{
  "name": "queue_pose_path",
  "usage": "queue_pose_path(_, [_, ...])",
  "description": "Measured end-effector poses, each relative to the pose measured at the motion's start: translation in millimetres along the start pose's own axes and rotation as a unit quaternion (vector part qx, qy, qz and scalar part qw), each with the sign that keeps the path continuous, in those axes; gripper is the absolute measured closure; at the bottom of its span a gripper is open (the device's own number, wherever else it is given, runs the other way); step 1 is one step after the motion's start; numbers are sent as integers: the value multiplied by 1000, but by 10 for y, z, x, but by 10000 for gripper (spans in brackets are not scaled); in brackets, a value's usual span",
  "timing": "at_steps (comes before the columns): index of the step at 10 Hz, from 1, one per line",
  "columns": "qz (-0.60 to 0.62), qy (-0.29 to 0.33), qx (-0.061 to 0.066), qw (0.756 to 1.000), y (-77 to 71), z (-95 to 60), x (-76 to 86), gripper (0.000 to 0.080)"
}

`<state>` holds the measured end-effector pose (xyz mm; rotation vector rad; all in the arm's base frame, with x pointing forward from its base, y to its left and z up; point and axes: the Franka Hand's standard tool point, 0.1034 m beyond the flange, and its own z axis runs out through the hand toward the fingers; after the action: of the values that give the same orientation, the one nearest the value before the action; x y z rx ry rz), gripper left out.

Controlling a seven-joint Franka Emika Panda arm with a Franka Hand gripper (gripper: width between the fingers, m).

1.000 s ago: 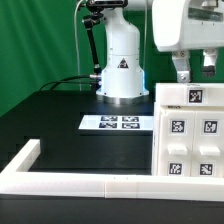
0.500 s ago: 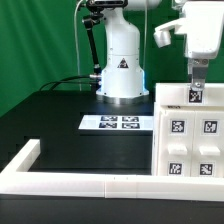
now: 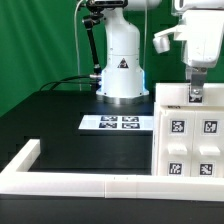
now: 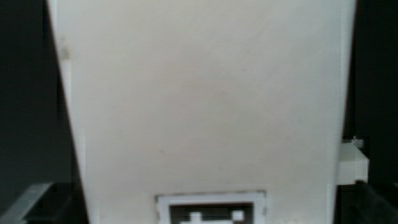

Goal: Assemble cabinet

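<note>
Nearest in the exterior view, the long low white border rail [image 3: 90, 185] runs along the front of the black bench [image 3: 60, 125], and behind it, at the exterior view's right, the cabinet [image 3: 190, 135] stands upright on the bench with its tagged front facing the camera. Farther back the marker board [image 3: 121, 123] lies flat before the white robot base [image 3: 122, 60]. The tool [image 3: 196, 95] hangs at the cabinet's top edge; its jaws seem to straddle the top piece, yet I cannot tell whether they grip, and the wrist view shows a broad white panel [image 4: 196, 100] with a tag.
</note>
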<state>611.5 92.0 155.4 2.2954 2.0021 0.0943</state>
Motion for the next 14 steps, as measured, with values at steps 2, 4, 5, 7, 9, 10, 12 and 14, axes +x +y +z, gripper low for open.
queue_pose_path(2, [23,0,0,1000,1,0,-4,241])
queue_pose_path(4, [60,1,0,998,9,0,-42,241])
queue_pose_path(5, [121,2,-1,993,-6,1,-40,241])
queue_pose_path(7, [232,6,-2,973,1,3,-39,241])
queue_pose_path(9, [324,9,-2,946,3,5,-34,239])
queue_pose_path(10, [368,12,-5,930,11,4,-22,239])
queue_pose_path(12, [429,13,-4,903,14,4,-23,239])
queue_pose_path(14, [477,13,-3,879,13,4,-22,239])
